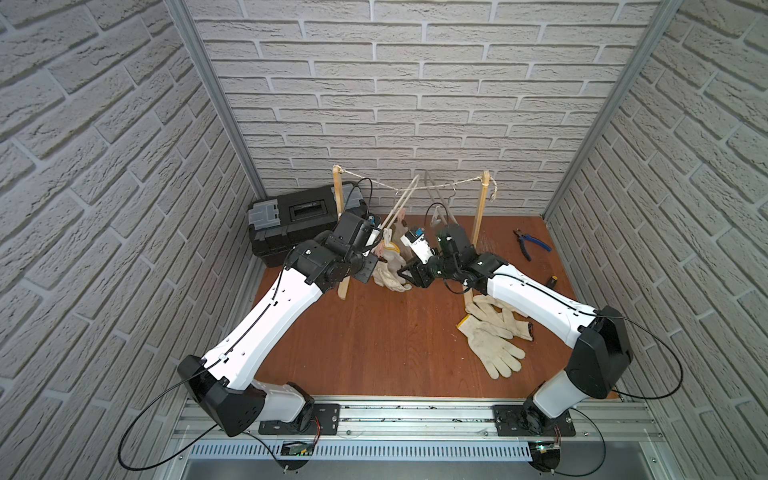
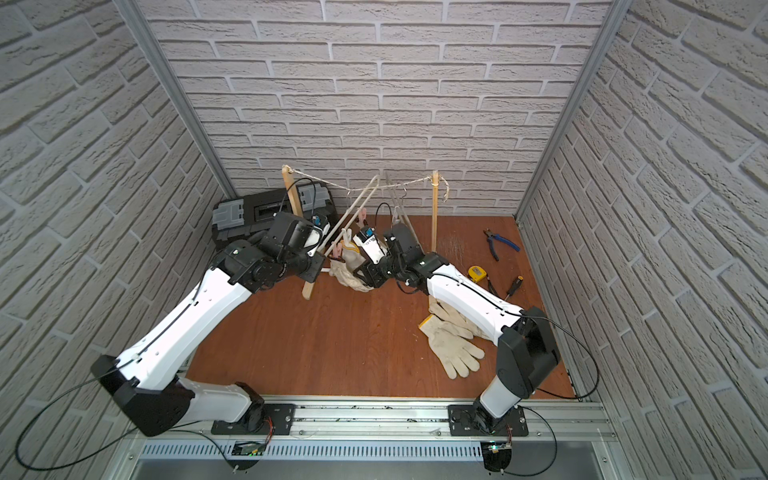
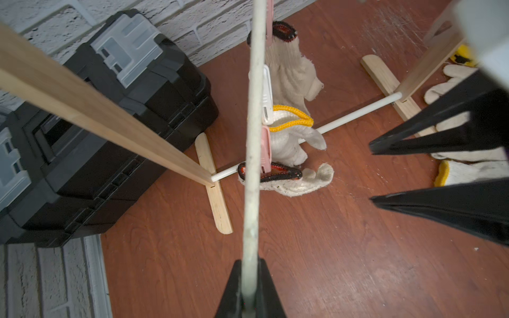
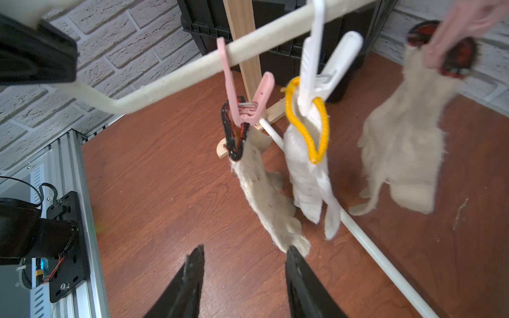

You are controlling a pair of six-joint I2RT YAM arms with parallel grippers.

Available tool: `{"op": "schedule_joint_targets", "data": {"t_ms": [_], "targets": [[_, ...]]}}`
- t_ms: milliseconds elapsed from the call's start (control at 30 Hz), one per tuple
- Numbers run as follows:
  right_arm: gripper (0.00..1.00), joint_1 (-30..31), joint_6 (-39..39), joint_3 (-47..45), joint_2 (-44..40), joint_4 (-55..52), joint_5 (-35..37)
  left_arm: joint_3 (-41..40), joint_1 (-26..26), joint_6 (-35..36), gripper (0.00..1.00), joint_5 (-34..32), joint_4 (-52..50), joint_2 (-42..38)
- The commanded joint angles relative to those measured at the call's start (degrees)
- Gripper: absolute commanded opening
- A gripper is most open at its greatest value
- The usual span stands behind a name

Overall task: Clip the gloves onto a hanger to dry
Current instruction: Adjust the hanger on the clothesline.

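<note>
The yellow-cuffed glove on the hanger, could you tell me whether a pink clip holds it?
No, the yellow-cuffed glove hangs from a white clip.

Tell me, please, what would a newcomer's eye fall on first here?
Three gloves hang clipped to the hanger at the middle back. The left pincer is shut on its bar, and the right pincer stands open beside the tip of one glove. Loose gloves lie on the floor, on the robot's right.

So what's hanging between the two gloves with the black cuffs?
A glove with a yellow cuff, held by a white clip; the right wrist view shows it best.
</note>
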Motion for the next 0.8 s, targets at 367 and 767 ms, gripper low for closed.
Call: {"op": "schedule_joint_targets", "data": {"t_ms": [367,767], "targets": [[0.55,0.41,1.41,-4.58,-11.4,-4.24,6.94,-2.29,9.22,-2.89,0.15,-1.9,-5.34,-10.24],[0.57,0.41,7.41,-9.88,-19.63,-8.81,9.01,-3.08,9.85,-2.83,0.29,1.19,-3.37,-10.0]]}}
